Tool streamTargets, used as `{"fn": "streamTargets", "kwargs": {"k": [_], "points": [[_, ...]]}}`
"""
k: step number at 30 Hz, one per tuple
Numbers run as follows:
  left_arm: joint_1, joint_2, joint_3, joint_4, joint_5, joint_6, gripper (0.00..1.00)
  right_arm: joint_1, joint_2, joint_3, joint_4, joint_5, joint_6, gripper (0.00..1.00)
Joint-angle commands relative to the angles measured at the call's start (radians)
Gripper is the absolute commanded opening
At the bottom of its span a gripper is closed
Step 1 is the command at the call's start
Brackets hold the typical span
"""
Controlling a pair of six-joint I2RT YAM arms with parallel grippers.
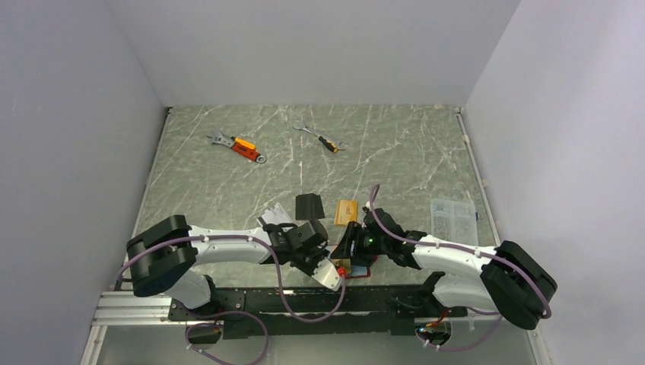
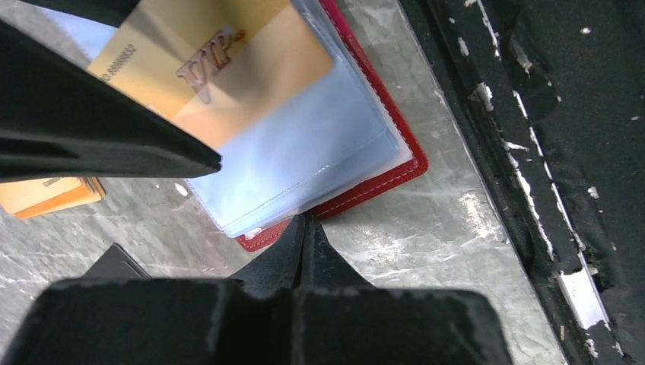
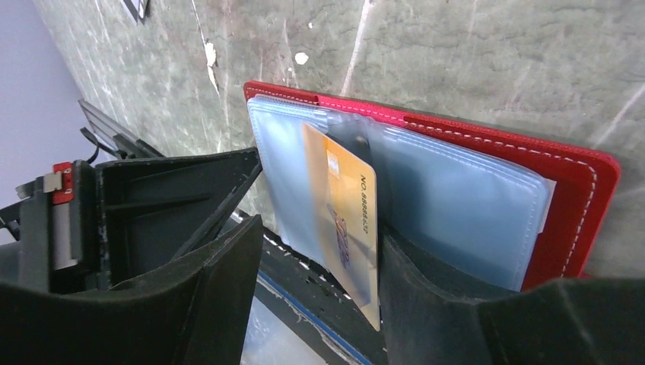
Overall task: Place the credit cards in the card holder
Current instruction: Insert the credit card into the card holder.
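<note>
The right gripper (image 3: 319, 236) is seen with its fingers (image 3: 205, 296) spread, and a gold VIP card (image 3: 351, 228) is found tilted in the gap between them. The card is set close beside one finger, while clear space is left to the other; no pinch is shown. The card's far part is slid under a pale blue pocket of the card holder (image 3: 578, 198), which is laid open on the table (image 1: 228, 190) just beyond the fingertips, its red cover framing the pockets.

The fingers of the left gripper (image 2: 304, 228) are pressed together with nothing seen between them. Their joined tips are placed right at the holder's red stitched edge, on the side opposite the inserted card. Whether the edge is being pressed down cannot be told.

Beside the holder, a second orange-gold card (image 2: 46, 196) is laid flat on the table, and a corner of a black card (image 2: 114, 262) is seen near it. In the top view these two are found just beyond the meeting grippers, the black one to the left, apart from each other and from the holder.

Two orange-handled wrenches (image 1: 242, 146) are left far back on the table, well apart from the cards. A clear plastic box (image 1: 454, 217) is set near the right arm.
</note>
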Motion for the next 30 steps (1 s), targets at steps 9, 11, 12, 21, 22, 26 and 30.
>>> {"fn": "streamTargets", "kwargs": {"k": [9, 11, 12, 21, 22, 26, 30], "points": [[-0.023, 0.075, -0.027, 0.072, -0.122, 0.075, 0.00, -0.020, -0.022, 0.042, -0.142, -0.029, 0.000, 0.57], [-0.023, 0.082, -0.038, 0.080, -0.139, 0.083, 0.00, -0.021, -0.046, 0.061, -0.197, -0.010, -0.010, 0.57], [-0.022, 0.085, -0.042, 0.082, -0.148, 0.084, 0.00, -0.024, -0.059, 0.073, -0.232, 0.001, -0.017, 0.57], [-0.023, 0.056, -0.067, 0.072, -0.148, 0.070, 0.00, -0.031, -0.095, 0.088, -0.305, 0.023, -0.040, 0.55], [-0.023, 0.052, -0.070, 0.073, -0.145, 0.068, 0.00, -0.031, -0.092, 0.087, -0.303, 0.022, -0.042, 0.54], [-0.023, 0.039, -0.084, 0.078, -0.148, 0.066, 0.00, -0.030, -0.080, 0.087, -0.282, 0.031, -0.042, 0.52], [-0.023, 0.039, -0.092, 0.086, -0.149, 0.064, 0.00, -0.029, -0.030, 0.107, -0.248, 0.031, -0.055, 0.51]]}}
